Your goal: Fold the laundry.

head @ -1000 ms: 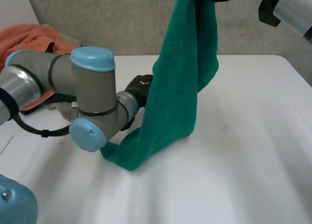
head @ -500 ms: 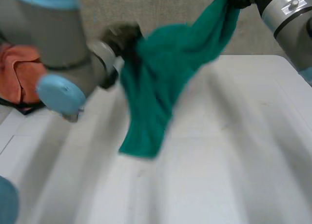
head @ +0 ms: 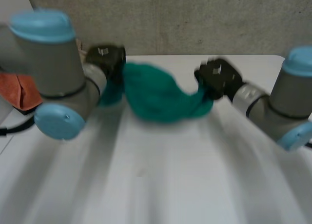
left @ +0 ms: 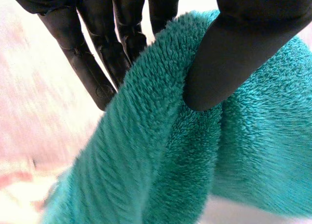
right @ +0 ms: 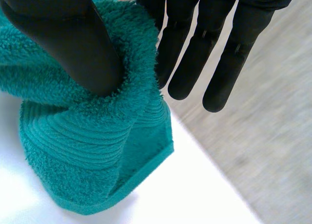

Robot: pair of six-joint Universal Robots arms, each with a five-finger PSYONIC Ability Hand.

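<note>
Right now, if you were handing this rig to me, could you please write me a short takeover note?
Left hand: pinching the green towel between thumb and fingers, at one end.
Right hand: pinching its other end, near a hemmed corner.
The towel sags bunched between them over the white table. An orange cloth lies beside the left arm.
Done: towel picked up. Left: spread it flat, fold it, then likely the orange cloth.

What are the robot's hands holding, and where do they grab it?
Both hold the fluffy teal towel: the left hand pinches one end, the right hand the opposite end near its ribbed hem.
</note>
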